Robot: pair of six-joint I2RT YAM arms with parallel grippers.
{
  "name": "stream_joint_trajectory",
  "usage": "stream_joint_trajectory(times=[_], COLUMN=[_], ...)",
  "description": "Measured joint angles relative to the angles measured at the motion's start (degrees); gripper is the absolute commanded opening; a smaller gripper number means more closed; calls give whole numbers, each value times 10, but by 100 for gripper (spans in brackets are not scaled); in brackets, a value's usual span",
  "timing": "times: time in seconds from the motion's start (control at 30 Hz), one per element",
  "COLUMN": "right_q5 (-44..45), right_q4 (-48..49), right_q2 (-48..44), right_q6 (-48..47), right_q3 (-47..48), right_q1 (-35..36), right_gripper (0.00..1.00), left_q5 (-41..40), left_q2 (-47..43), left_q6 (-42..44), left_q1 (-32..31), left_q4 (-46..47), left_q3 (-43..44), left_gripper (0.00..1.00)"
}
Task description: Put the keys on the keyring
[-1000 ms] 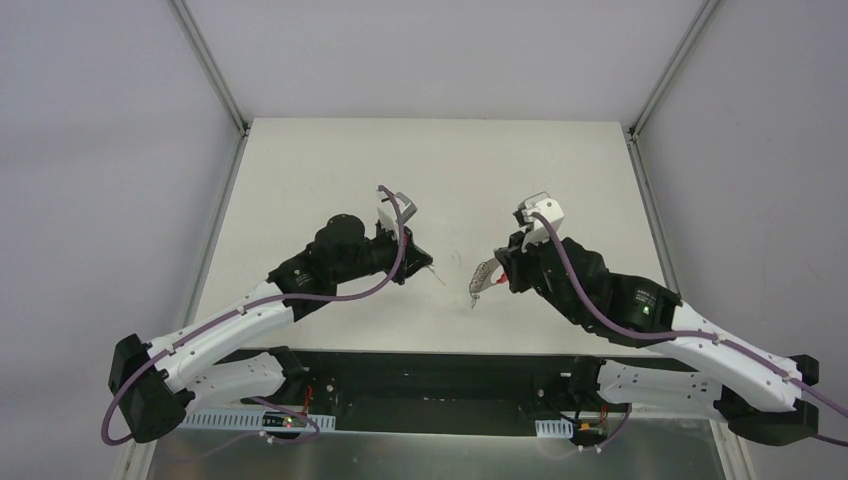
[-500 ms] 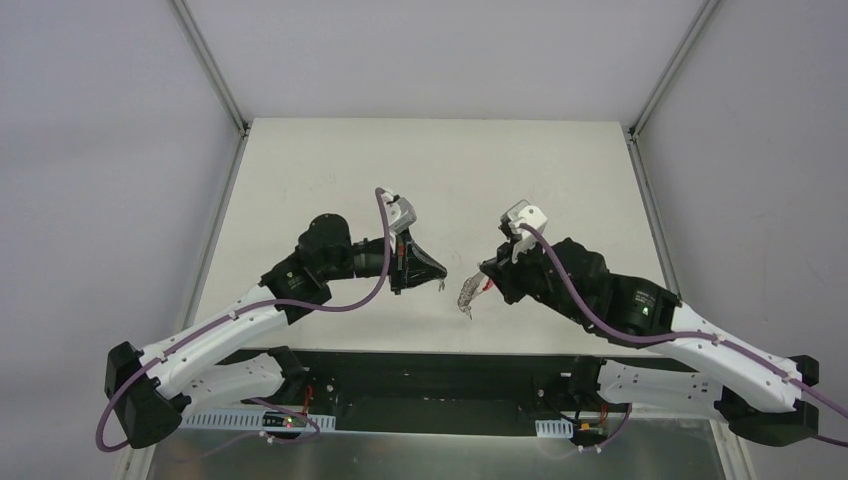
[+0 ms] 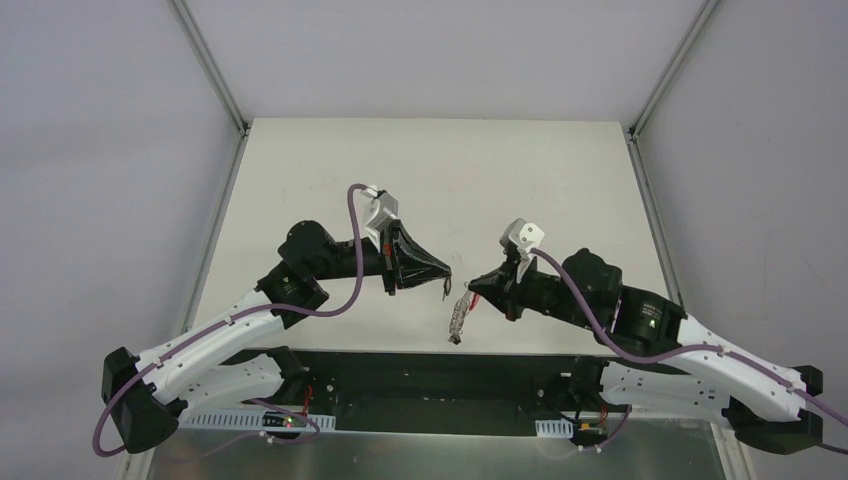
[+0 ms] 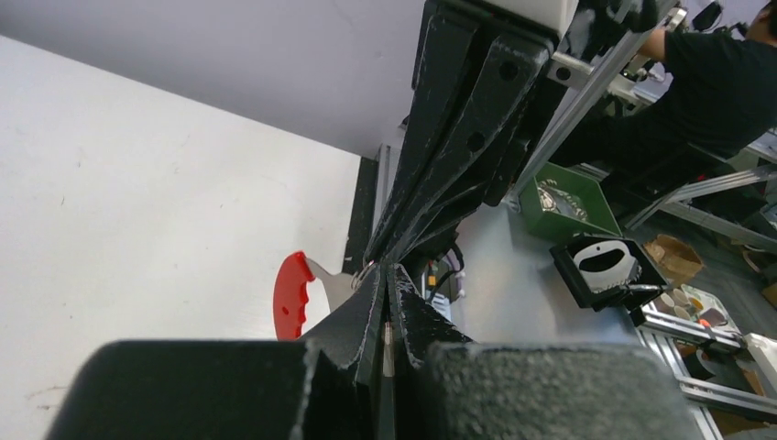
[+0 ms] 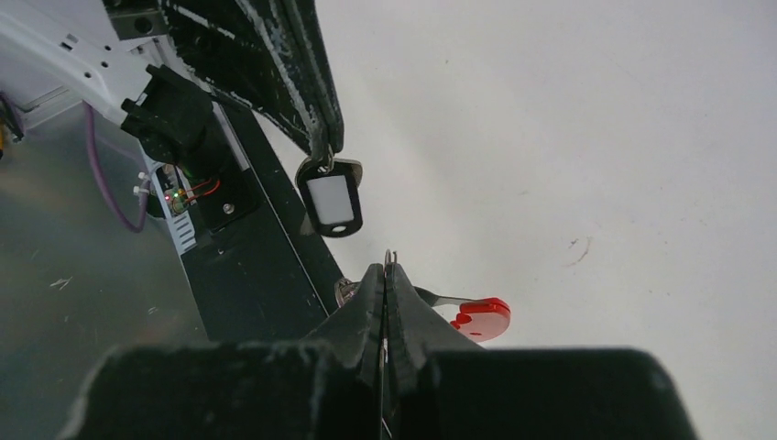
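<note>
In the top view my left gripper (image 3: 447,274) and right gripper (image 3: 471,287) point at each other, tips almost meeting above the table's near edge. The left one is shut on the key (image 5: 330,203), whose black head with a pale centre hangs below its fingers (image 5: 307,82); a silvery sliver shows between the jaws (image 4: 386,339). My right gripper (image 5: 384,269) is shut on a thin wire loop of the keyring (image 3: 459,320), which dangles below it. The keyring's red tag (image 5: 481,318) and grey-white strap (image 4: 334,286) hang beside the tips.
The white table (image 3: 430,180) stretches away behind both arms. Along the table's near edge runs the black base bar (image 3: 430,375) with the arm mounts. Beyond the table, the left wrist view shows a green bin (image 4: 563,200) and metal framing.
Both arms have swung inward and toward the near edge, so the tips now nearly touch. The keyring hangs lower and nearer the front. Both grippers stayed shut on their loads.
</note>
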Motion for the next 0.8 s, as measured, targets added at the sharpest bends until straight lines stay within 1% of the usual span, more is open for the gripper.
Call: stream_joint_trajectory(times=[0.27,0.43,0.8], right_q5=[-69,-104,-149], right_q4=[60,84,99], right_q2=[-31,-48,-40], right_q6=[-34,-51,-63], right_q3=[-41,-59,-58], right_q1=[0,0,-7], right_gripper=[0,0,0], left_q5=[14,20,52], left_q2=[2,10,10], left_q6=[-40,-52,-62], left_q1=[0,0,0], left_q4=[62,74,87], left_q3=[-8,-13,-19], left_gripper=[0,0,0])
